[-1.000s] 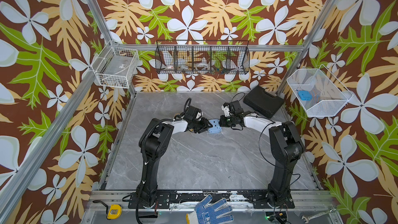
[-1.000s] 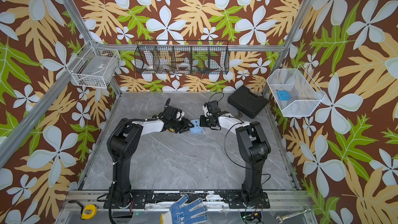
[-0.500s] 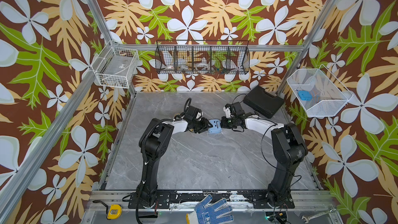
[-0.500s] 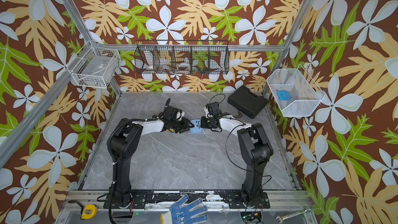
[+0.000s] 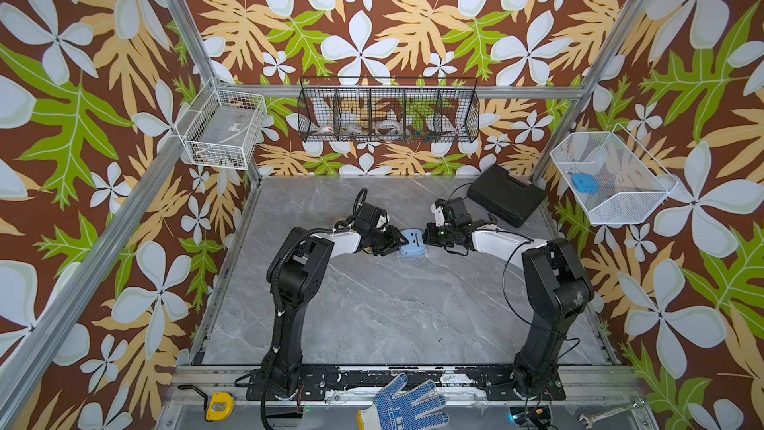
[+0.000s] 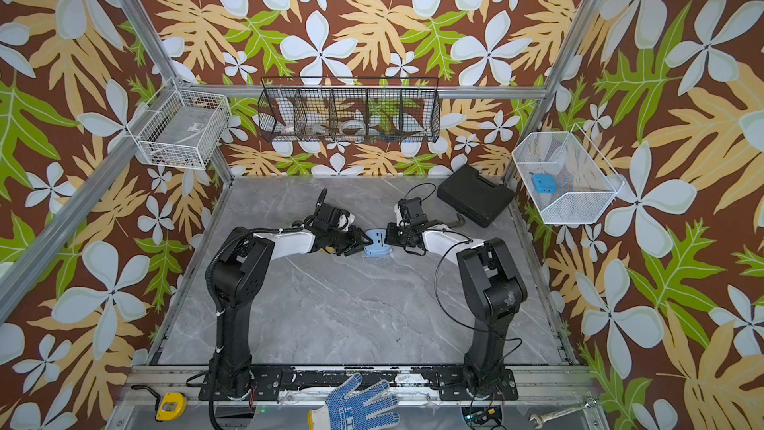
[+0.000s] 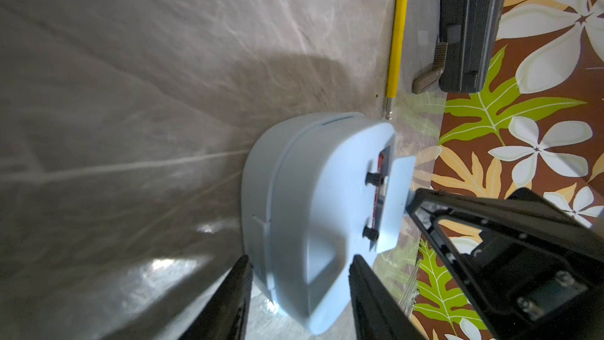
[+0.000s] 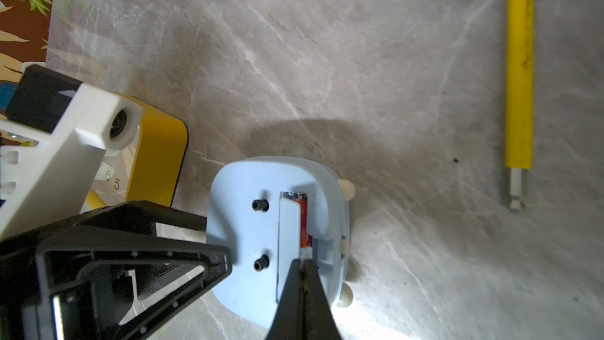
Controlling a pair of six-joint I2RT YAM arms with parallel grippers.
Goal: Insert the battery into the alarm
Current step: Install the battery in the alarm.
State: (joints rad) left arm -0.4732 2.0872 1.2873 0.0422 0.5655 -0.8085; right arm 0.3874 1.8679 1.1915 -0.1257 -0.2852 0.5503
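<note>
**mo_k:** Where are the cameras looking from?

**dax:** Two sit side by side, high over the front, tilted down toward the back wall. They're far off, so in both top views you see the whole table, left arm and right arm.

**mo_k:** And the wrist ones?

**dax:** Way closer. Left wrist cam skims low along its own fingers at the alarm, side-on. Right wrist cam stares down onto that alarm's back. Both also catch the yellow rod lying on the table.
</note>
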